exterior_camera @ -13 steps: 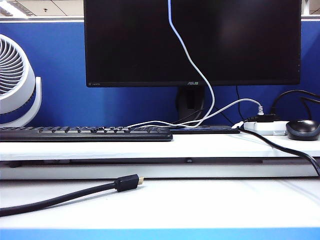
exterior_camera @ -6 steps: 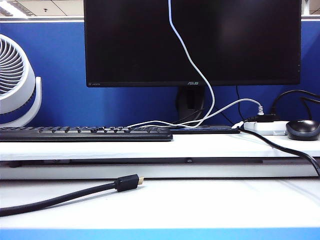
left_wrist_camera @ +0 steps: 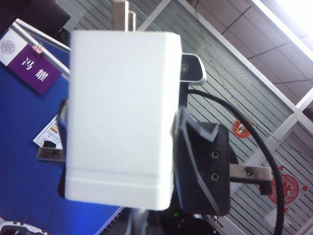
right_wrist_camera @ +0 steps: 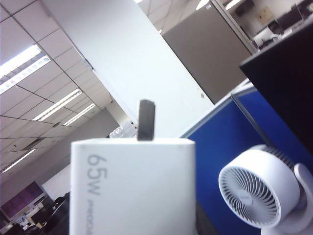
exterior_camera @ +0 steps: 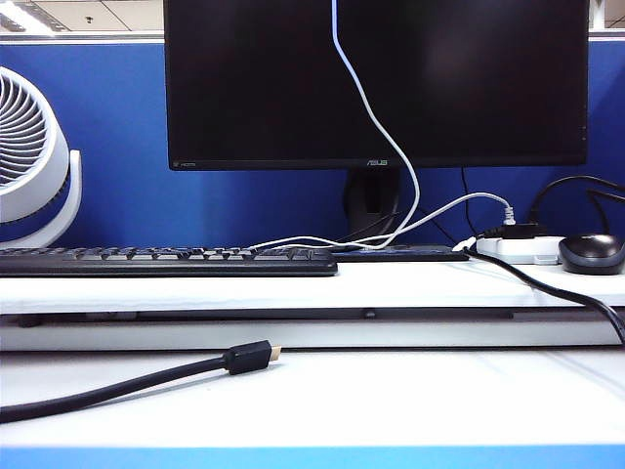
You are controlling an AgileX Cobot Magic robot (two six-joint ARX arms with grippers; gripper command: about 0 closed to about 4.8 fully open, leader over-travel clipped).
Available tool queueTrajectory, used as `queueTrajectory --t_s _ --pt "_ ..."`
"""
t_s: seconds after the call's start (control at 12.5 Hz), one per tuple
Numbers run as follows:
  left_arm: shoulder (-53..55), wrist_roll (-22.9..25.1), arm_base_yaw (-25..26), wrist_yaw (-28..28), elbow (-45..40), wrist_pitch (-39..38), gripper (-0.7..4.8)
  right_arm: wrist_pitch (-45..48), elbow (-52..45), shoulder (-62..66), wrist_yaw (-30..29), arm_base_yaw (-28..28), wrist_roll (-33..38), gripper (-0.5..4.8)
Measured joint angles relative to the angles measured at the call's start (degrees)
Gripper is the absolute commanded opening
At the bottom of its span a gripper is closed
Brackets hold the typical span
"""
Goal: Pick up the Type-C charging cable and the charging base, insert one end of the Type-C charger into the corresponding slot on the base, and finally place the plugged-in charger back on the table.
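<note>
The charging base (left_wrist_camera: 120,122) is a white block with metal prongs at its far end, marked 65W in the right wrist view (right_wrist_camera: 132,188). My right gripper (left_wrist_camera: 122,161) is shut on it, with black fingers (left_wrist_camera: 200,166) on both sides. The slot is hidden. The thin white Type-C charging cable (exterior_camera: 376,122) hangs from above the exterior view down to the shelf. A blurred pale stub (left_wrist_camera: 139,220) rises from my left gripper's place to the block's near end; its fingers do not show. Neither arm appears in the exterior view of the table (exterior_camera: 391,391).
A thick black cable with a gold-tipped plug (exterior_camera: 249,358) lies on the front left of the table. On the shelf stand a black keyboard (exterior_camera: 166,260), a monitor (exterior_camera: 376,83), a white fan (exterior_camera: 29,156), a power strip (exterior_camera: 522,247) and a black mouse (exterior_camera: 591,252).
The top of the hanging white cable has shifted slightly to the right. Nothing else in the exterior view has moved.
</note>
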Motion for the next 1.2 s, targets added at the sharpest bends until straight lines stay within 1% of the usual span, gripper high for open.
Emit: queueTrajectory --t_s 0.08,0.16,0.24,0.4,0.48,0.56,0.72,0.88,0.96,1.04,1.2 --pt "0.0 0.0 0.0 0.1 0.0 -0.3 -0.06 -0.3 0.0 0.0 -0.3 0.0 -1.1 -0.05" --pt "0.0 0.0 0.0 0.3 0.0 -0.3 -0.06 -0.2 0.1 0.0 -0.8 0.0 -4.5 -0.05" --pt "0.0 0.0 0.0 0.3 0.0 -0.3 -0.06 -0.3 0.1 0.0 -0.8 0.0 -2.8 -0.05" --pt "0.0 0.0 0.0 0.2 0.0 -0.4 -0.06 -0.2 0.1 0.0 -1.9 -0.1 -7.8 -0.05" --pt "0.0 0.0 -0.1 -1.4 0.0 -0.4 -0.06 -0.2 0.1 0.0 -0.5 -0.1 -7.3 -0.05" --pt "0.0 0.3 -0.1 -1.6 0.0 -0.3 -0.06 -0.3 0.1 0.0 -0.2 -0.1 -5.0 -0.05" --pt "0.0 0.8 -0.1 -2.4 0.0 -0.3 -0.06 -0.4 0.1 0.0 0.0 -0.1 -3.0 -0.05" --pt "0.0 1.0 -0.1 -2.3 -0.1 0.1 -0.06 -0.4 0.1 0.0 -0.6 -0.1 -2.6 -0.05" --pt "0.0 1.0 -0.1 -2.1 -0.1 0.2 -0.06 -0.4 0.1 -0.3 -1.3 -0.2 -4.4 -0.05" --pt "-0.1 1.0 -0.1 -2.0 -0.1 0.5 -0.06 -0.7 0.0 -0.7 0.4 0.0 -4.3 -0.05" --pt "-0.3 1.0 0.0 -2.3 -0.1 1.0 -0.06 -1.0 0.1 -0.8 3.7 2.3 -4.3 -0.05"
